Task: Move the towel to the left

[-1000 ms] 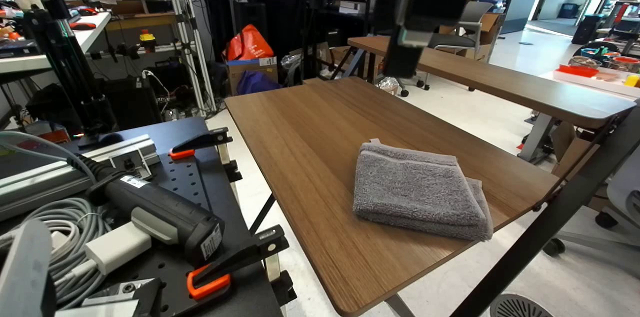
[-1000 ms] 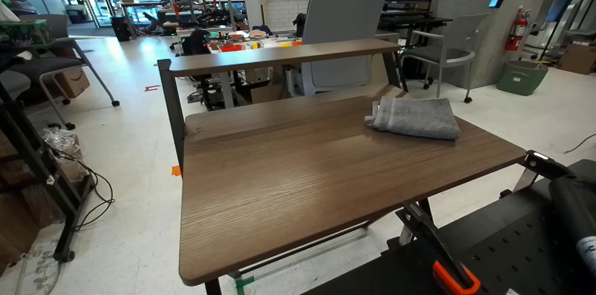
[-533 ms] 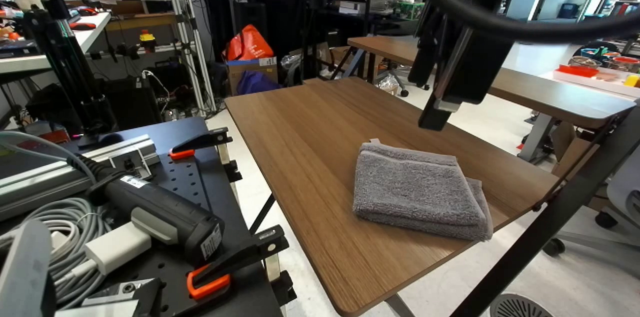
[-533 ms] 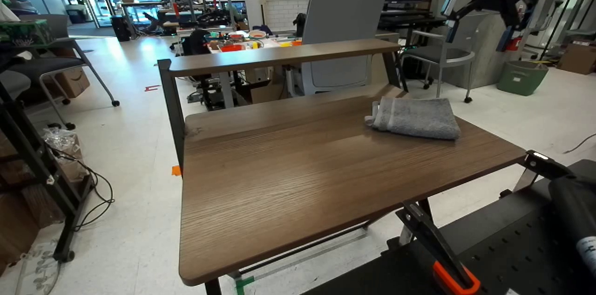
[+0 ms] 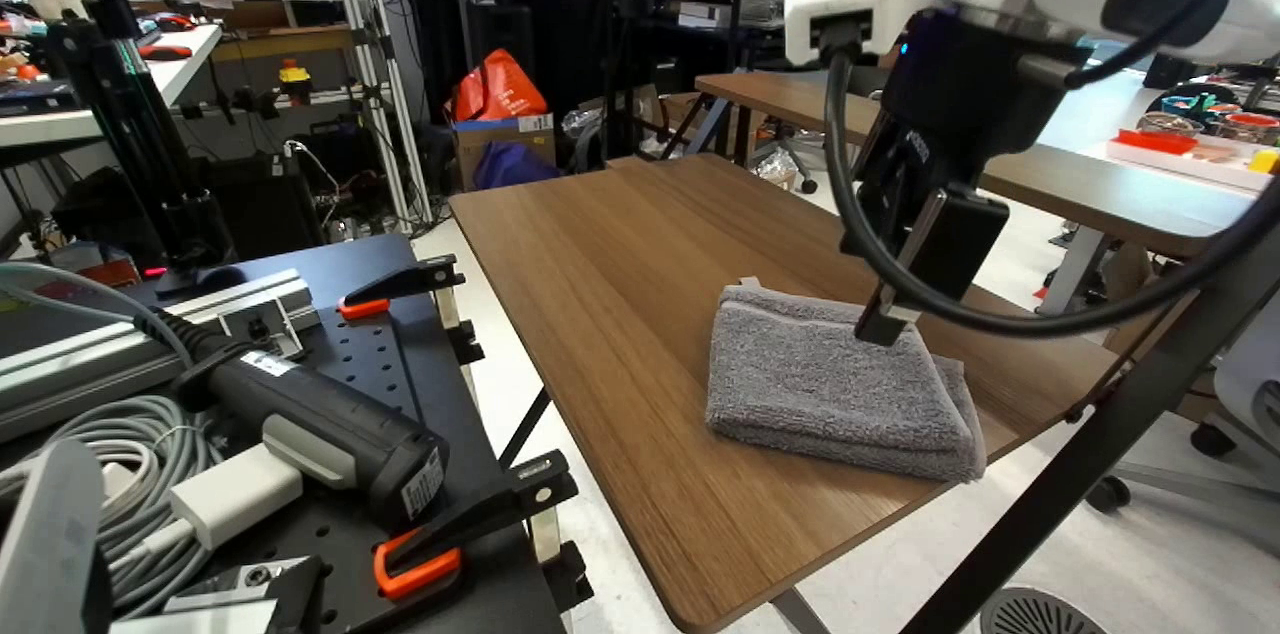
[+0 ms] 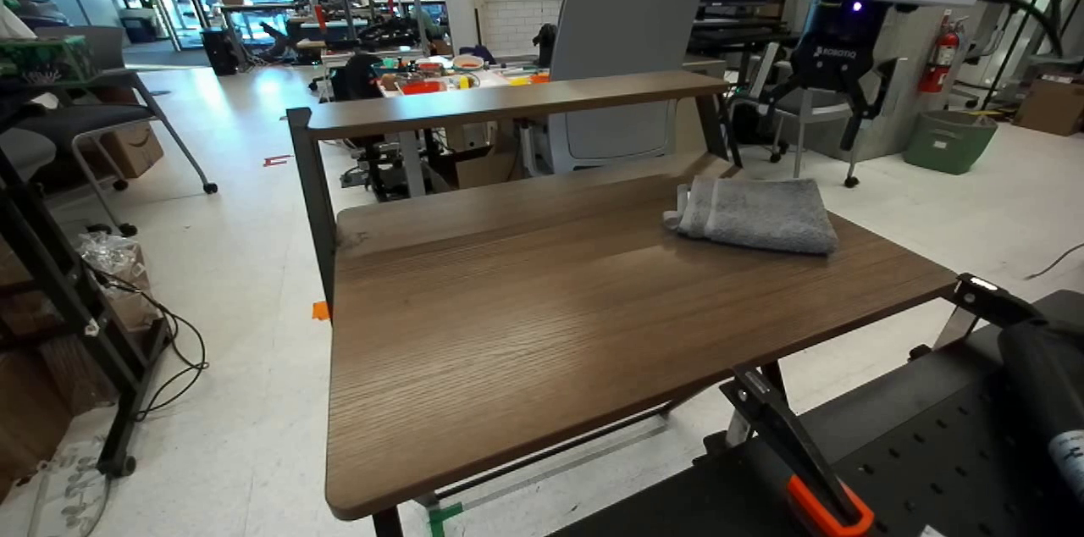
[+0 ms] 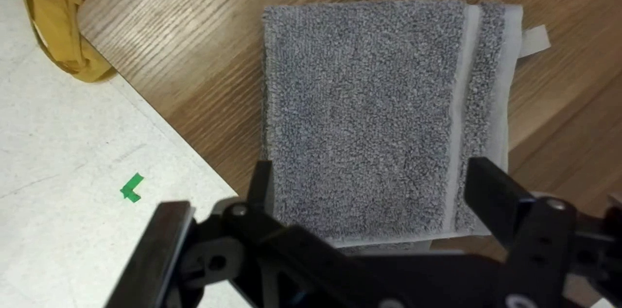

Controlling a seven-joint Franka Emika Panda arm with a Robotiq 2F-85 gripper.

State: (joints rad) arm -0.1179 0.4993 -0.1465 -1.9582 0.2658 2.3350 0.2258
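The folded grey towel [image 5: 840, 374] lies flat on the brown tabletop [image 5: 620, 254], near one end of it. It also shows on the table in an exterior view [image 6: 758, 215]. In the wrist view the towel [image 7: 364, 104] fills the middle, with a pale band and a small white tag at its right edge. My gripper [image 7: 370, 164] is open and empty, its fingers apart over the towel's lower left and right sides. In an exterior view the gripper [image 6: 806, 122] points down and stays above the towel, not touching it.
A black bench [image 5: 400, 354] with clamps [image 5: 500, 504], cables and a black tool stands beside the table. A raised brown shelf [image 6: 508, 105] runs along the table's far side, with a grey chair [image 6: 622, 54] behind it. A yellow bag [image 7: 63, 21] shows past the table corner.
The arm has come down into view and moved over the towel, turning so the gripper points downward. The fingers stay apart. The towel has not moved.
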